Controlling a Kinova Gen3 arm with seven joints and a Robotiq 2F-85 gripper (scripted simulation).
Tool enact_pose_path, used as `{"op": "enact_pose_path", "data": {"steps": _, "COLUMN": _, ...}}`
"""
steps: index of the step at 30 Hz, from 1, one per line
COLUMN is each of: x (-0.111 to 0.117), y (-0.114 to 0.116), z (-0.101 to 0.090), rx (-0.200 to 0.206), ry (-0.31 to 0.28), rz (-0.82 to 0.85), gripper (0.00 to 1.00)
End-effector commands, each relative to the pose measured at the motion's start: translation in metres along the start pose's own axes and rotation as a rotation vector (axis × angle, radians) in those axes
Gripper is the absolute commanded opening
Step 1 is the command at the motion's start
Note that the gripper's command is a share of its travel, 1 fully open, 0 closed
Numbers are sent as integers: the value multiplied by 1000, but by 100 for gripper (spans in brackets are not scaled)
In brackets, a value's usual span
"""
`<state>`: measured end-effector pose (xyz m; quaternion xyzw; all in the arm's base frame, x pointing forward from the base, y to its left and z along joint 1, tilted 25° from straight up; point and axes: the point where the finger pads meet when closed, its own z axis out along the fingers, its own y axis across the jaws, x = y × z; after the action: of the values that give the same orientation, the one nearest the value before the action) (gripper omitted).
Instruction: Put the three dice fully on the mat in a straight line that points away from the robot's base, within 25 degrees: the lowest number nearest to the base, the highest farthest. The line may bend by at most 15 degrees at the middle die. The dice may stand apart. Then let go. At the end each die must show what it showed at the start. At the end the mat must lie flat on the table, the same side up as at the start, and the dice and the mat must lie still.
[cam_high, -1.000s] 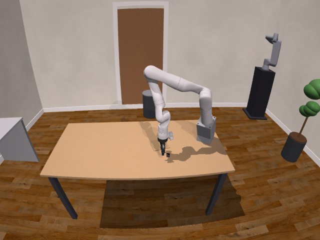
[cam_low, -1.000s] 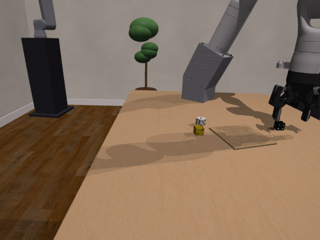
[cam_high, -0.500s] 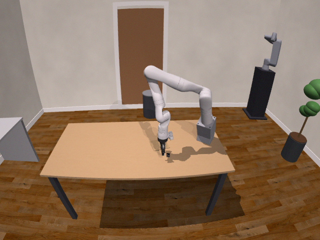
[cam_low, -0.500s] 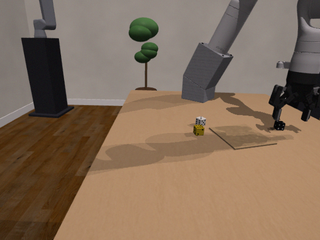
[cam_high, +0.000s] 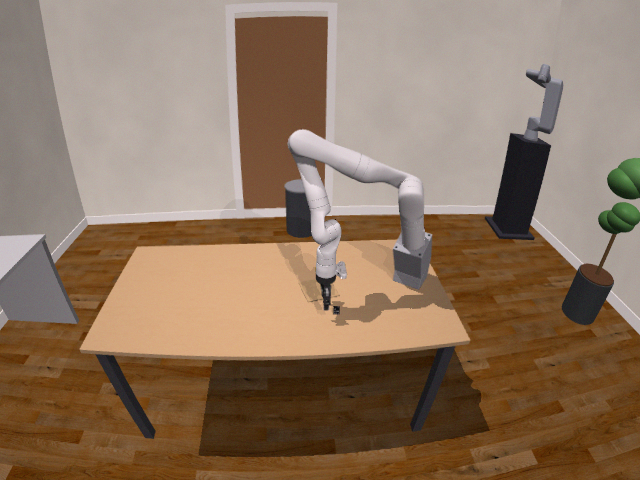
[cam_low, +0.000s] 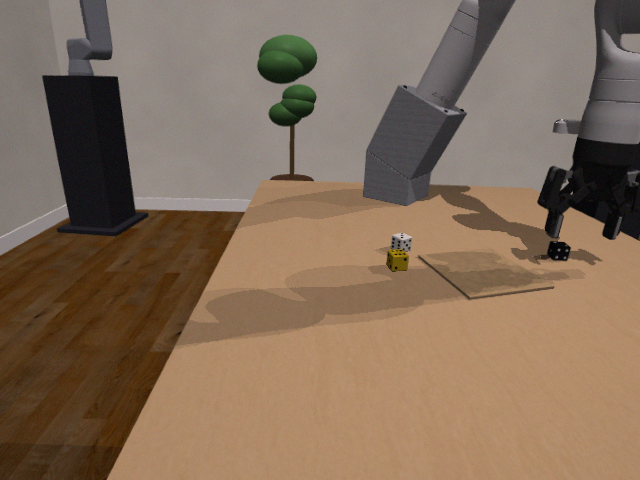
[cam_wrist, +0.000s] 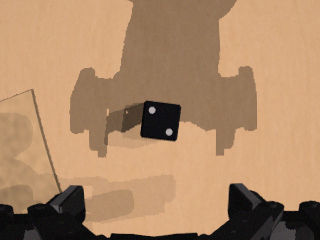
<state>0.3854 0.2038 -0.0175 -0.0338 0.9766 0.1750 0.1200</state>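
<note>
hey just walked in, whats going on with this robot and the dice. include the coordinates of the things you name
The robot arm has its open fingers (cam_high: 326, 308) (cam_low: 583, 229) above the black die (cam_high: 336, 310) (cam_low: 558, 251) (cam_wrist: 160, 121), which shows two on top and sits on the table beside the mat (cam_low: 480, 273) (cam_wrist: 20, 150). Nothing is gripped. The white die (cam_low: 401, 242) and the yellow die (cam_low: 397, 260) are close together off the mat's other side. All three are meant to end up in a line on the mat, and none is on it yet.
</note>
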Motion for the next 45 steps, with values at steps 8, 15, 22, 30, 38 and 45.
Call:
{"op": "enact_pose_path", "data": {"steps": 8, "x": -2, "y": 0, "z": -32, "rx": 2, "ry": -6, "rz": -2, "gripper": 100}}
{"op": "enact_pose_path", "data": {"steps": 15, "x": -2, "y": 0, "z": -59, "rx": 2, "ry": -6, "rz": -2, "gripper": 100}}
{"op": "enact_pose_path", "data": {"steps": 22, "x": -2, "y": 0, "z": -80, "rx": 2, "ry": -6, "rz": -2, "gripper": 100}}
{"op": "enact_pose_path", "data": {"steps": 30, "x": -2, "y": 0, "z": -97, "rx": 2, "ry": -6, "rz": -2, "gripper": 100}}
{"op": "enact_pose_path", "data": {"steps": 38, "x": -2, "y": 0, "z": -101, "rx": 2, "ry": -6, "rz": -2, "gripper": 100}}
{"op": "enact_pose_path", "data": {"steps": 45, "x": -2, "y": 0, "z": -101, "rx": 2, "ry": -6, "rz": -2, "gripper": 100}}
